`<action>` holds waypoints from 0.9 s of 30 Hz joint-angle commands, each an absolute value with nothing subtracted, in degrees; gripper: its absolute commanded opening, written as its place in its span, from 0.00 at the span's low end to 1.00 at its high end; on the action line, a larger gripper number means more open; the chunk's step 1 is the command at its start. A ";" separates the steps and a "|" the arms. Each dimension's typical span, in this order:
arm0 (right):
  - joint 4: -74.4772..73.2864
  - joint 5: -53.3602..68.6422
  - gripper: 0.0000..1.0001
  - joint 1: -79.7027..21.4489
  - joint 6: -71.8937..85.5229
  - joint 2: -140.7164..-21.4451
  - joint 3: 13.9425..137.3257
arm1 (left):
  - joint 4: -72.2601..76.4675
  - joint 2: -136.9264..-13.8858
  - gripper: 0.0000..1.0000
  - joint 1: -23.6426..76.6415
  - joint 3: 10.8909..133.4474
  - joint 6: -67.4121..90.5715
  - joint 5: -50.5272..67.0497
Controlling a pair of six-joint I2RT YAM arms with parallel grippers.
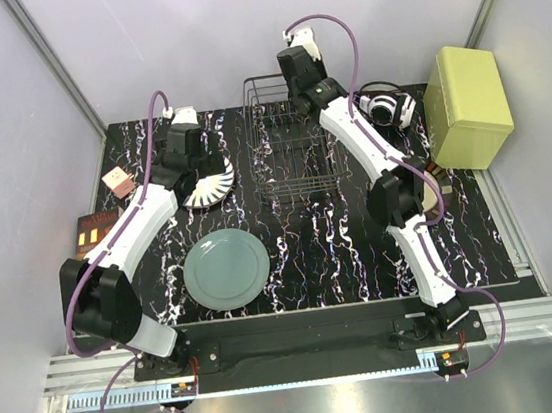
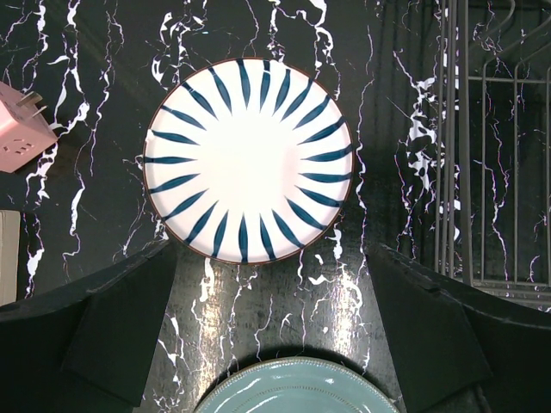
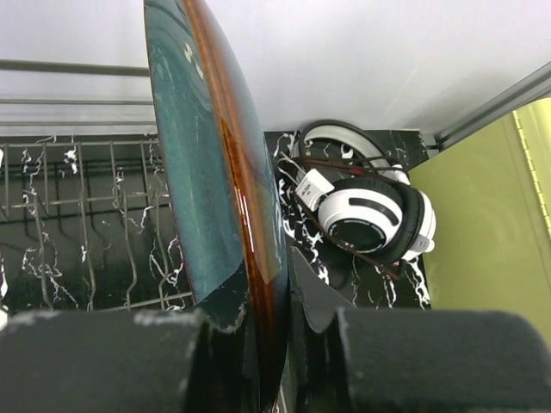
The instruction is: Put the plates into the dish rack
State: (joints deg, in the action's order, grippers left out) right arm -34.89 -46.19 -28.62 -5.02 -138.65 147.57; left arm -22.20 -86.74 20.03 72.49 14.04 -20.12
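Brown-rimmed teal plate [image 3: 211, 172]: clamped on edge in your right gripper [image 3: 258, 310], over the dish rack [image 3: 86, 224]. Your left gripper [image 2: 275, 288] hovers, fingers wide apart, above the striped plate [image 2: 250, 159], which lies flat on the table [image 1: 342, 249]; plain teal plate [image 1: 226, 270] lies beside it.

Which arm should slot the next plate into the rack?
Right. The right pincer clamps the brown-rimmed teal plate on edge at the dish rack; the left pincer is open over the striped plate.

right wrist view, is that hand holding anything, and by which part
The right hand pinches the brown-rimmed teal plate by its rim, the plate standing on edge. The left hand is open above the striped plate, holding nothing.
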 commanded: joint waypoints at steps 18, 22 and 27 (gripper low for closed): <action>-27.77 -50.45 0.05 -29.36 -0.44 -144.58 152.75 | -19.34 -86.22 0.99 20.21 70.75 14.24 -21.45; -27.86 -50.19 0.50 -29.36 -1.93 -144.06 152.32 | -19.51 -86.48 0.99 20.13 71.02 14.24 -21.53; -27.86 -50.10 0.69 -29.36 -3.25 -140.11 147.75 | -19.51 -85.87 0.99 20.13 69.96 13.80 -23.37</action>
State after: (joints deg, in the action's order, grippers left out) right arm -31.11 -47.77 -28.99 -2.66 -146.98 149.67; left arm -21.89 -86.74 20.03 70.65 14.00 -20.53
